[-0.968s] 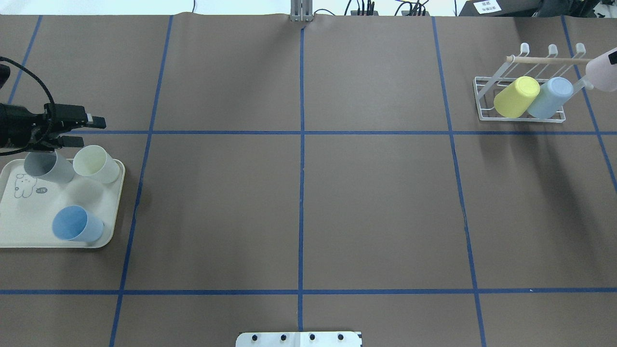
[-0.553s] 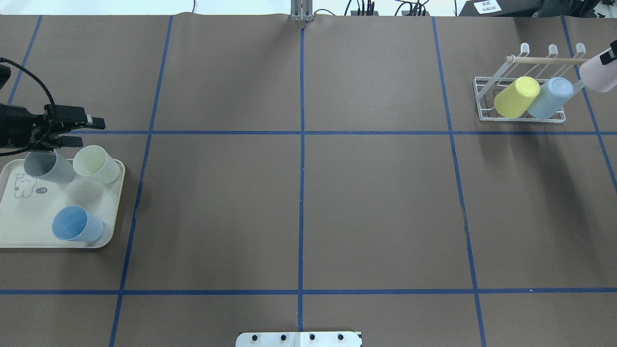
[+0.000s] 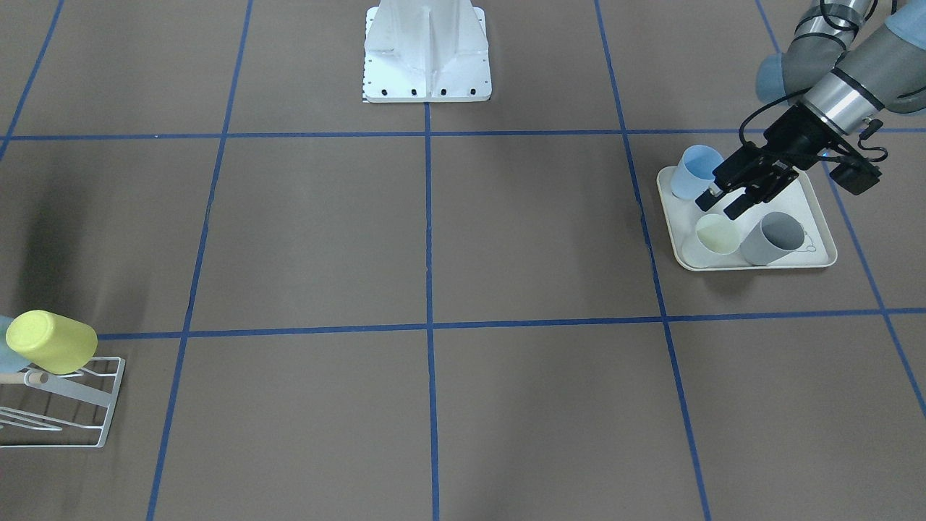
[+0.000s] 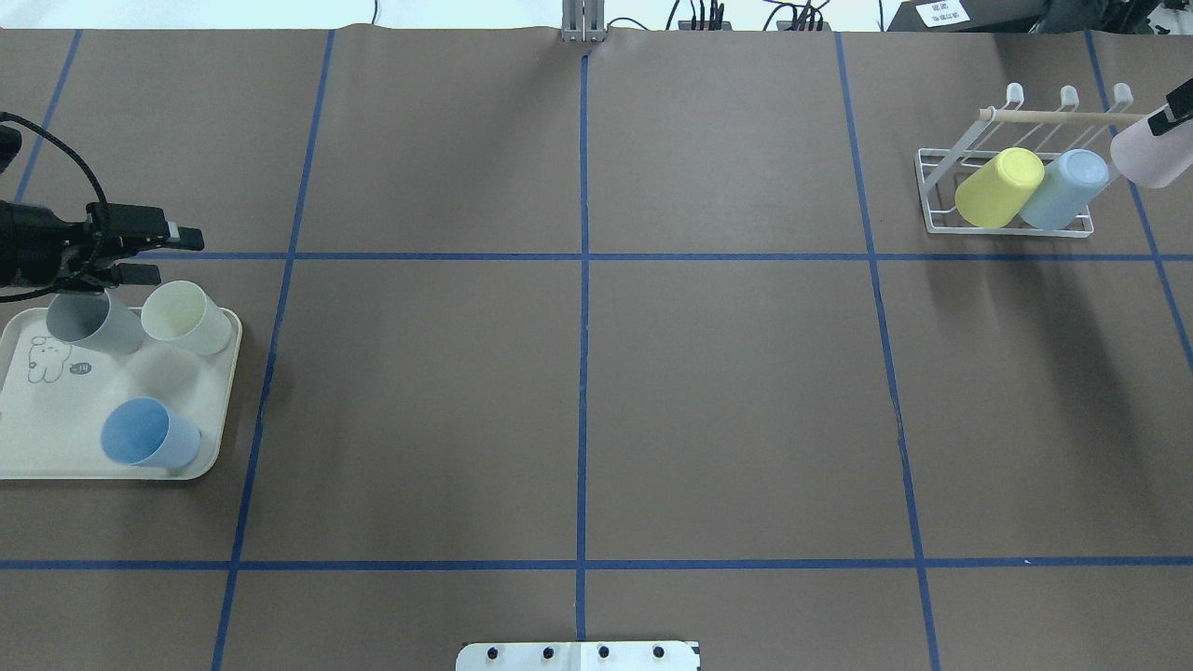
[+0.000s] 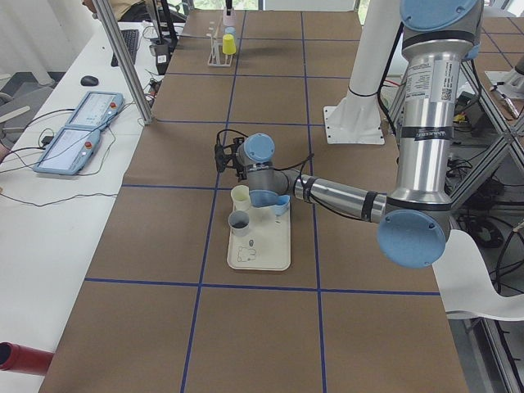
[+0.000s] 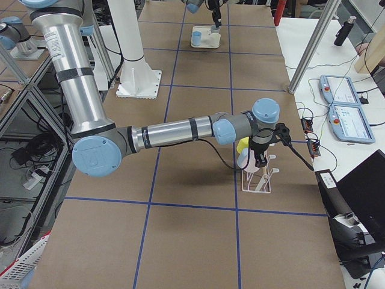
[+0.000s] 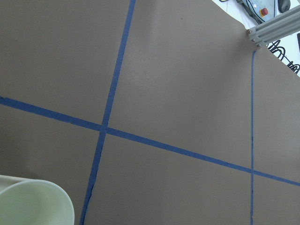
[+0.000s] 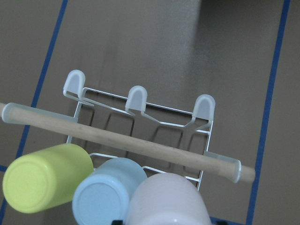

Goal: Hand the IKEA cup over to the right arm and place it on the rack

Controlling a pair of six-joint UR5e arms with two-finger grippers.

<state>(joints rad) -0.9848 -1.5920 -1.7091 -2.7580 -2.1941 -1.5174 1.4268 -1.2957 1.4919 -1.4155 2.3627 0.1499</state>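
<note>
Hovering at the right end of the rack [image 4: 932, 186], the pale pink IKEA cup [image 4: 1151, 157] is aloft, pinched in the jaws of the right gripper [image 4: 1176, 110], which barely shows at the overhead view's edge. From the right wrist view the cup sits just beside the light blue cup [image 4: 1062, 189], possibly touching it, below the tip of the wooden rod [image 4: 1053, 116]. A yellow cup [image 4: 999, 188] leans on the next prong along.

Far across the tabletop, the left gripper [image 3: 718, 205] hangs with jaws spread and empty over a cream tray [image 4: 37, 457] holding three more cups.

The likely trouble: the last free prong is at the rack's very end, so a slightly off descent could bump the blue cup, catch the rod, or drop the pink cup onto the tabletop.
</note>
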